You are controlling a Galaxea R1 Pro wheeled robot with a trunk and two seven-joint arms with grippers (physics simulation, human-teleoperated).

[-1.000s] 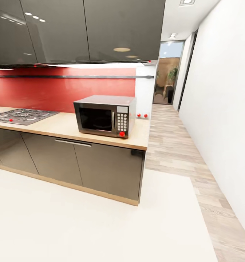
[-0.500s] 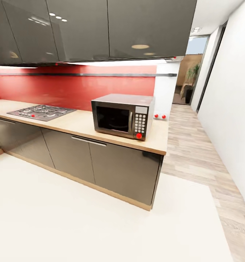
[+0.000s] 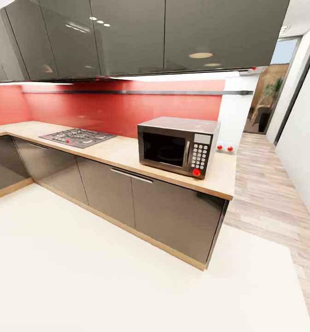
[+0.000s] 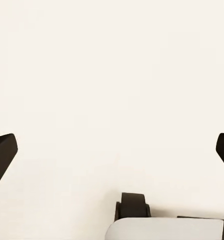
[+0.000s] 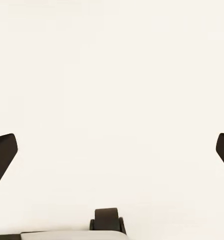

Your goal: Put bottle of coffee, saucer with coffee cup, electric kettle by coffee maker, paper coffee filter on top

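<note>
We're in transit, no task step properly started: none of the coffee items shows from the head camera, so we read this as the search/approach leg

Left to right in the head view: a wooden worktop (image 3: pixel 127 154) runs from the left edge to right of centre over grey cabinet fronts (image 3: pixel 108 193). Gas hob (image 3: pixel 77 137) sits left of centre, microwave (image 3: pixel 178 145) right of centre near the worktop's end. This is the shorter top with the microwave, so not our target counter as we judge it

Kitchen shelf (image 3: pixel 136 92): thin dark slab on the red backsplash (image 3: pixel 104 110), just under the dark wall cabinets (image 3: pixel 141 37). Long axis runs roughly level across the frame, left to right, ending above the microwave. We see no jar on the visible stretch; can't tell what lies past the left edge

Far right: wood-plank floor (image 3: pixel 270 193) leading to a doorway (image 3: pixel 274 92)

Left gripper (image 4: pixel 112 150): fingers spread wide, tips at opposite frame edges, nothing between them, pale floor (image 4: pixel 112 75) below. Right gripper (image 5: pixel 112 150): same, spread and empty

Next move, our call: turn or drive the base until the sink counter and coffee maker come into view, then go for the bottle on the shelf. Arms need no action until then
</note>
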